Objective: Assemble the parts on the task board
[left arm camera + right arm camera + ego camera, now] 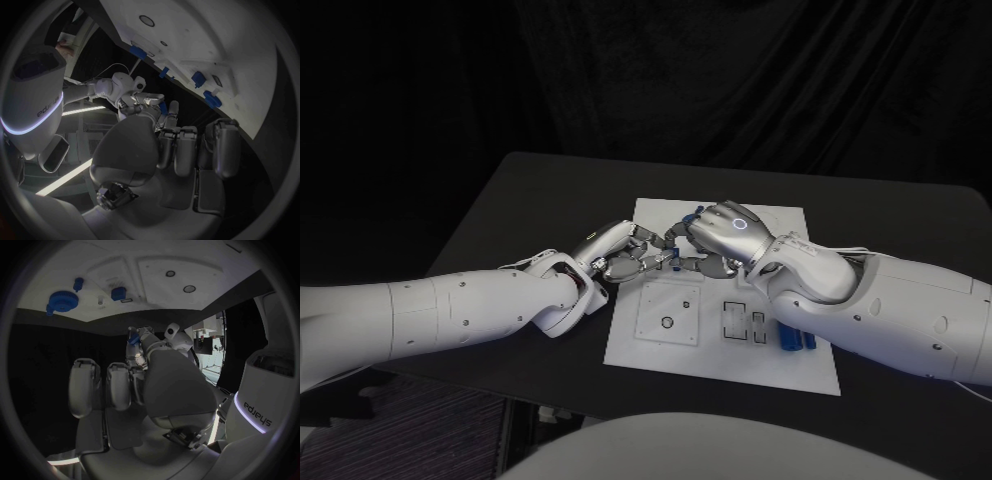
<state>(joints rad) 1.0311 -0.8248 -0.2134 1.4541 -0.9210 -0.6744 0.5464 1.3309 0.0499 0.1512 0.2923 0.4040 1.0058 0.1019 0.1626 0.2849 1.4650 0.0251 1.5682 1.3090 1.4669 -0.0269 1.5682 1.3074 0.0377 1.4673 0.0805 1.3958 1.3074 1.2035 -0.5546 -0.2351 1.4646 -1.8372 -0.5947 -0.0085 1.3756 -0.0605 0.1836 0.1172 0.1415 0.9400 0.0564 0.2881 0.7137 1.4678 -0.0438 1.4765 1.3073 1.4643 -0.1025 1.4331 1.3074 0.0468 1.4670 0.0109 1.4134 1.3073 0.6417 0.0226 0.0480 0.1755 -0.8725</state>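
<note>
The white task board (776, 372) lies in the middle of the black table. Above its middle my two hands meet fingertip to fingertip. My left hand (620, 252) comes in from the left and my right hand (730, 232) from the right. Between their fingertips sits a small blue part (678, 264), and both hands pinch it. The left wrist view shows this part (162, 107) at the tips of my right hand (134, 97). In the right wrist view it (132, 339) sits against the fingers of my left hand (145, 342). The exact contact points are hidden.
Two blue parts (795, 338) lie at the board's right edge beside rectangular slots (743, 322). A square recess with a hole (669, 318) is near the front. A round blue part (62, 300) and smaller blue pieces (117, 293) sit elsewhere on the board.
</note>
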